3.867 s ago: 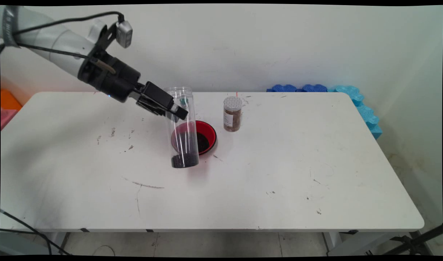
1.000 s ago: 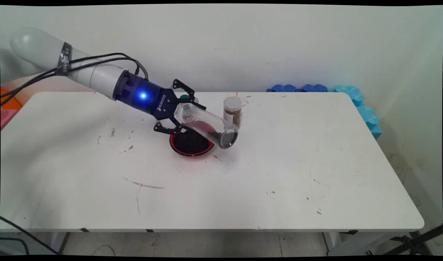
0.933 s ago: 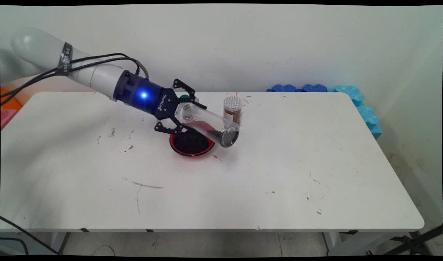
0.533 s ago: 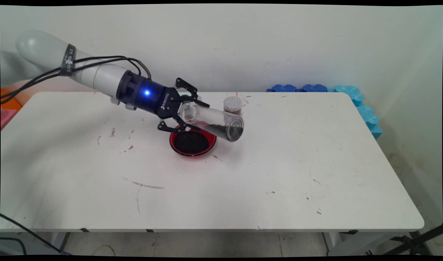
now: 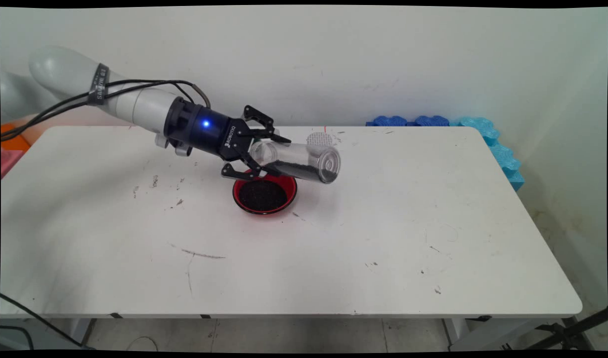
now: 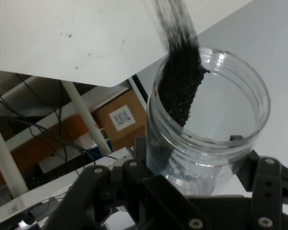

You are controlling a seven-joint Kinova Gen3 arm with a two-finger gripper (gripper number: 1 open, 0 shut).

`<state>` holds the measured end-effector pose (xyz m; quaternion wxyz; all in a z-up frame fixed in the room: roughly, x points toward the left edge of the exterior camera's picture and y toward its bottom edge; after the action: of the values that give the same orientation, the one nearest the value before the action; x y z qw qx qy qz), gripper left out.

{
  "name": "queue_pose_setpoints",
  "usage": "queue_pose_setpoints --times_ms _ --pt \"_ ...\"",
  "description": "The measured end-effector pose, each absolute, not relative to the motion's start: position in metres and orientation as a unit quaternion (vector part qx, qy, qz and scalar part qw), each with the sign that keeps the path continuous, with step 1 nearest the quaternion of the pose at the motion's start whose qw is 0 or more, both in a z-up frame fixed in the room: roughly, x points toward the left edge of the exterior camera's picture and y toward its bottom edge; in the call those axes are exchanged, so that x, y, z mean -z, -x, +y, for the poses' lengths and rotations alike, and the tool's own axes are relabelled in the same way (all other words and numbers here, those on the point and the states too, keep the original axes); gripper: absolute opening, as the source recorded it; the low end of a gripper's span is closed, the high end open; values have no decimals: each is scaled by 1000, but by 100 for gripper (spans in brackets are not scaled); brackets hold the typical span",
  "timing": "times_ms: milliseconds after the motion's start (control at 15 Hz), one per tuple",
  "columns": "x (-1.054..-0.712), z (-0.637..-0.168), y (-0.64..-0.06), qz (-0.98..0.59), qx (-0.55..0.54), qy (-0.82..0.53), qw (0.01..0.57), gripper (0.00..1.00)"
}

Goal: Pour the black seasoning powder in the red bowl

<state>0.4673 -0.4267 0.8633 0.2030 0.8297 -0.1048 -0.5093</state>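
My gripper [image 5: 271, 155] is shut on a clear plastic jar [image 5: 304, 161] near its open mouth. It holds the jar almost level, base pointing right, just above a red bowl [image 5: 264, 195] of dark grains. Black grains lie along the jar's lower side. In the hand view the jar [image 6: 216, 124] rises between the fingers, with the grains [image 6: 180, 81] pouring out over its rim. Behind the jar stands a small spice jar, of which only the grey lid [image 5: 318, 139] shows.
The white table [image 5: 383, 223] carries scuffs and scattered specks. Blue foam blocks [image 5: 482, 134] line its far right corner. An orange object [image 5: 10, 136] sits past the left edge. A cardboard box [image 6: 122, 117] shows under the table in the hand view.
The jar, upright in front of the bowl 3.9 s ago, now lies on its side. Over the last second its base rose from a downward tilt to near level, and the gripper shifted slightly right.
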Motion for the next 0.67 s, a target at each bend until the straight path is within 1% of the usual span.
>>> queue_pose_setpoints --times_ms 667 --pt "-857 -431 -471 -57 529 -825 192 0"
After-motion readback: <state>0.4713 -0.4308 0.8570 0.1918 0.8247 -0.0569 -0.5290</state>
